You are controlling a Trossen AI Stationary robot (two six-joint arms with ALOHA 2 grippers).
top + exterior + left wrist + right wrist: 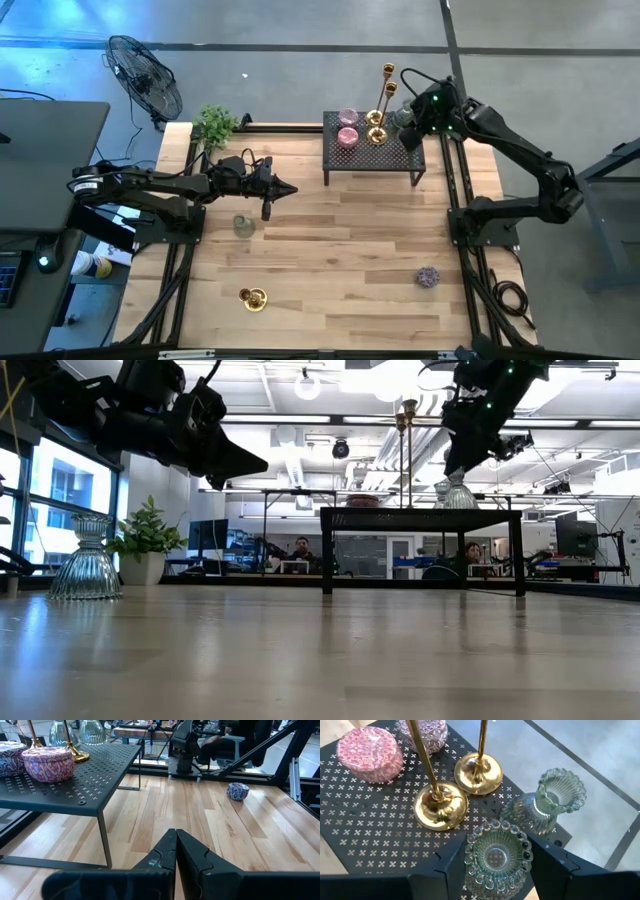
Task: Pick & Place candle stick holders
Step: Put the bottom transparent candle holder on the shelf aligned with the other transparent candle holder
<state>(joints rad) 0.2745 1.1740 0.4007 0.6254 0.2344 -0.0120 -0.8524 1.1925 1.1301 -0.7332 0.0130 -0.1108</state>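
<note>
A clear glass holder (497,857) is between the right gripper's open fingers over the rack's (365,827) far right corner; its neighbour (547,805) could be knocked over. The left gripper (278,188) is held together mid-table.

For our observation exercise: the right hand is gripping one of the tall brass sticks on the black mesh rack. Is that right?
Not quite. The right hand is on the black mesh rack, but its fingers sit either side of a clear grey-green glass holder, not a tall brass stick. The right wrist view shows this.
</note>
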